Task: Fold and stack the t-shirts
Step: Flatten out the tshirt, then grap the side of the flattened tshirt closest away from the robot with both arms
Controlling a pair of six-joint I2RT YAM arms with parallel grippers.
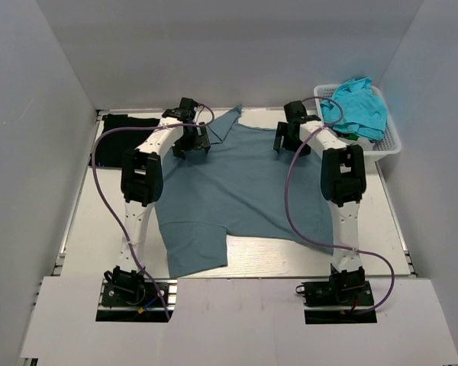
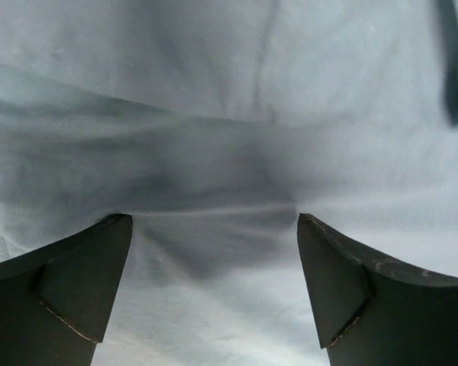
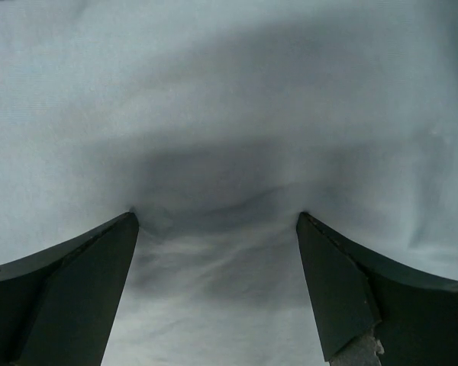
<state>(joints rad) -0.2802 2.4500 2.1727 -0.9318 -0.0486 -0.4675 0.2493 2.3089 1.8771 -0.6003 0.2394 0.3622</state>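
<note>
A slate-blue t-shirt [image 1: 237,191] lies spread over the middle of the table. My left gripper [image 1: 189,145] is open, its fingertips pressed down on the shirt's far left part; the cloth [image 2: 214,152] fills the left wrist view between the fingers. My right gripper [image 1: 288,141] is open, its fingertips pressing on the shirt's far right part; the cloth [image 3: 221,137] dimples between them. A black t-shirt [image 1: 126,126] lies at the far left, partly behind the left arm. Turquoise t-shirts [image 1: 357,107] are heaped in the basket.
A white lattice basket [image 1: 389,141] stands at the far right corner. Grey walls close the table on three sides. Purple cables loop beside both arms. Bare tabletop [image 1: 99,229] shows left of the shirt and at its near edge.
</note>
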